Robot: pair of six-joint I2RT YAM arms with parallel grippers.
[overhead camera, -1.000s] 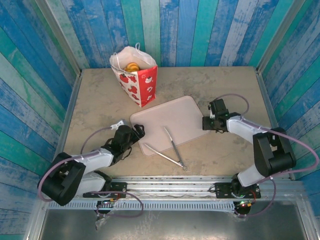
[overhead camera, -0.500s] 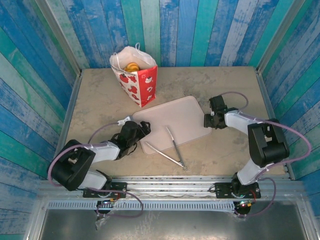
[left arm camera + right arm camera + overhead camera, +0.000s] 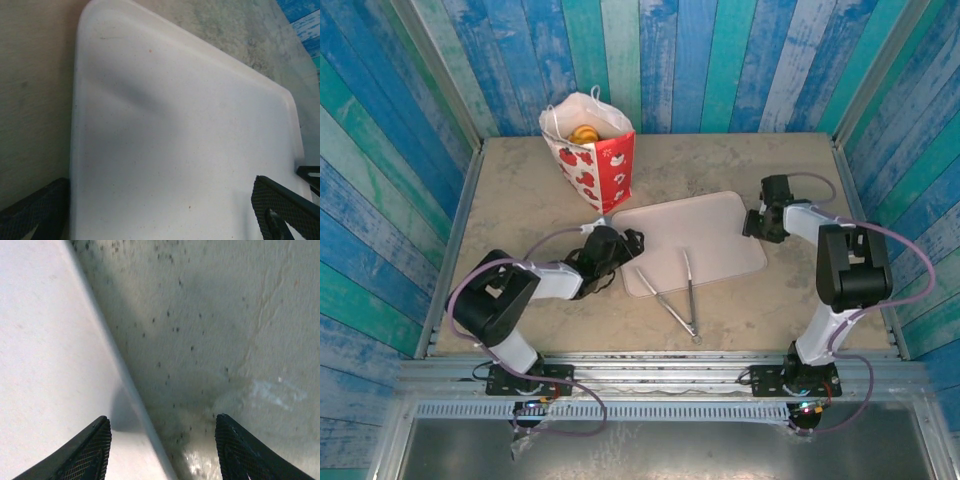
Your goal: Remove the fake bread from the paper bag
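While the fake bread [image 3: 584, 133] sits inside the red paper bag [image 3: 605, 165] at the far left of the table [image 3: 520, 200], you have both grippers low at the pale tray [image 3: 700, 235]. The left gripper [image 3: 632, 243] is spread wide at its left edge. The right gripper [image 3: 750, 222] is partly open astride its right rim. Metal tongs [image 3: 678, 295] lie across the tray's near edge.

A flat, pale pinkish tray [image 3: 695, 235] lies at a slant on the speckled beige tabletop [image 3: 520, 190]; its corners are rounded and its rim is low. Metal tongs [image 3: 690, 298] rest with their spread tips on the tray's near part and their joined end on the tabletop. Plank walls [image 3: 720, 60] painted blue, green and white enclose the tabletop on three sides.
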